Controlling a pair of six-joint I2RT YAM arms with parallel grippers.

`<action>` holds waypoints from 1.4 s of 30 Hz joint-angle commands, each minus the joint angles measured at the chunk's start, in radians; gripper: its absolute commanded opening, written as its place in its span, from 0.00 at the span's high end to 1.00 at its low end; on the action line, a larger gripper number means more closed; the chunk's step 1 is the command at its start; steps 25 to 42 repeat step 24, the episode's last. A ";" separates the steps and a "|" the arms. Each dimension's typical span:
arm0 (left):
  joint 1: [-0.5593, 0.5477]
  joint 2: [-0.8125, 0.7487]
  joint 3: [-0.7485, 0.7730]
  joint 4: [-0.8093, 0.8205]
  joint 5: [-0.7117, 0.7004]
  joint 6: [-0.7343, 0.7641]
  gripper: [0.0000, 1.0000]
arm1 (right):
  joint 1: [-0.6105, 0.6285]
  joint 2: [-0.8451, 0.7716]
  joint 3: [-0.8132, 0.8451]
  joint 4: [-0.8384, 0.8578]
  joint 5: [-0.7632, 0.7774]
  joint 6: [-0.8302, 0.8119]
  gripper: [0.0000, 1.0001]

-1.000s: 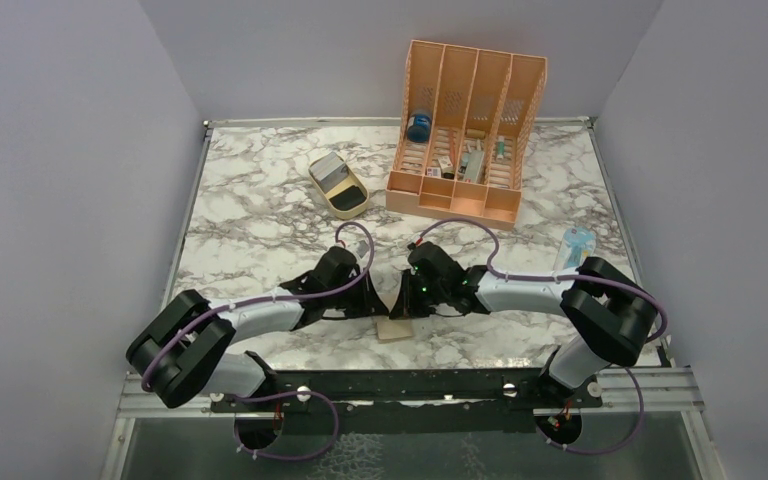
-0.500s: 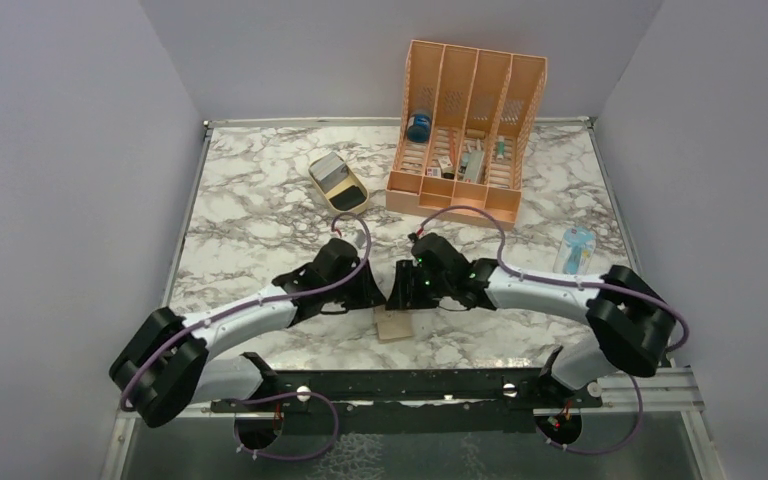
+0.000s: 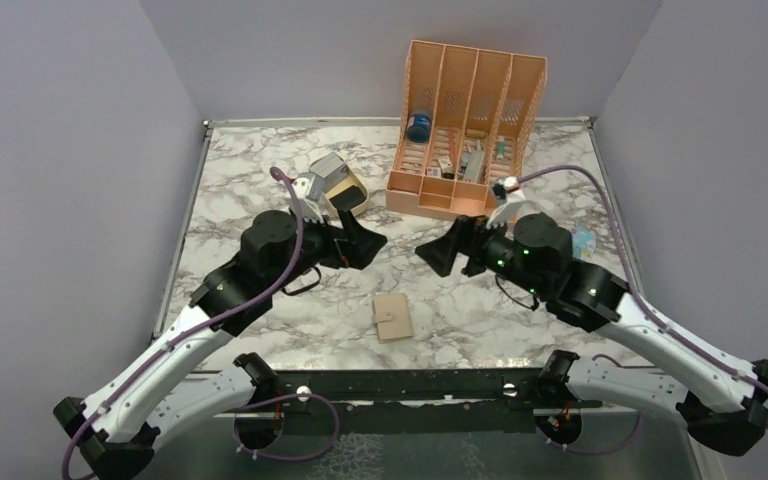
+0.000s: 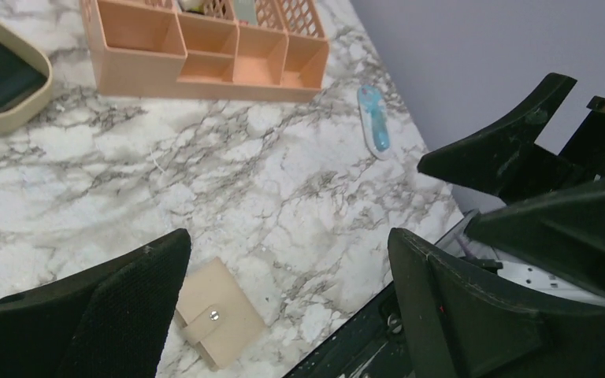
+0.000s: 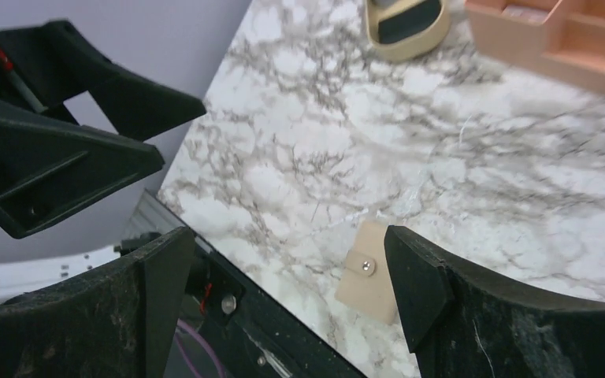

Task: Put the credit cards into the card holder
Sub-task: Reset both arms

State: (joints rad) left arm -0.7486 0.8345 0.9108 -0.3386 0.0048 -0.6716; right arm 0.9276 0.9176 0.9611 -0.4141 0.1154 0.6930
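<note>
Lying shut at near centre of the marble table (image 3: 260, 215): wallet (image 3: 393, 317), snap side up, nothing touching it. Above and just beyond it, left gripper (image 3: 367, 243) and right gripper (image 3: 439, 254) hang facing each other, apart. Both claws are spread wide and empty. Farther, left of centre: tan tray (image 5: 410, 53) with a dark card (image 5: 406, 24) lying in it. Far, right of centre: orange organizer (image 3: 465, 130). Blue item (image 3: 582, 240) near right edge, kind unclear.
</note>
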 commanded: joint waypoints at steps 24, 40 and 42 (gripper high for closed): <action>-0.006 -0.217 0.033 -0.066 -0.030 0.135 0.01 | -0.001 -0.252 0.019 -0.222 0.312 0.065 0.07; -0.006 -0.217 0.033 -0.066 -0.030 0.135 0.01 | -0.001 -0.252 0.019 -0.222 0.312 0.065 0.07; -0.006 -0.217 0.033 -0.066 -0.030 0.135 0.01 | -0.001 -0.252 0.019 -0.222 0.312 0.065 0.07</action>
